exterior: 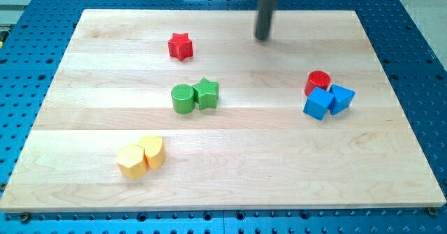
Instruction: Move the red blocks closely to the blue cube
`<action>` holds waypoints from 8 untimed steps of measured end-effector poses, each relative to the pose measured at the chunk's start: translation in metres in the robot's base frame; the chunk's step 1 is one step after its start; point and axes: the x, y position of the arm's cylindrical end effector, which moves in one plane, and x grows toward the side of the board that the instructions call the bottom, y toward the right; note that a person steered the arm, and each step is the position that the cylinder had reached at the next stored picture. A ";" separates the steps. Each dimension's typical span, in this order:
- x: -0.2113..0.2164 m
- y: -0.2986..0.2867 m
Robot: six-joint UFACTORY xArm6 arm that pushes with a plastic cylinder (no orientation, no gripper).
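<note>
A red star block (180, 46) lies at the upper left of the wooden board (230, 171). A red cylinder (318, 82) sits at the right, touching a blue cube (318, 104) just below it. A second blue block (341, 98), wedge-like, touches the cube's right side. My tip (262, 38) is near the board's top edge, to the right of the red star and well above and left of the red cylinder, touching no block.
A green cylinder (183, 98) and a green star (206, 93) touch each other near the middle. Two yellow blocks (141, 156) sit together at the lower left. Blue perforated table (419, 66) surrounds the board.
</note>
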 end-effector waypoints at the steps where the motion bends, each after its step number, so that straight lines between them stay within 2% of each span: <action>1: -0.003 -0.098; 2: 0.015 -0.137; 3: 0.044 -0.137; 4: 0.045 -0.127; 5: 0.061 -0.090; 6: 0.035 -0.158; 7: 0.055 -0.174; 8: 0.085 -0.130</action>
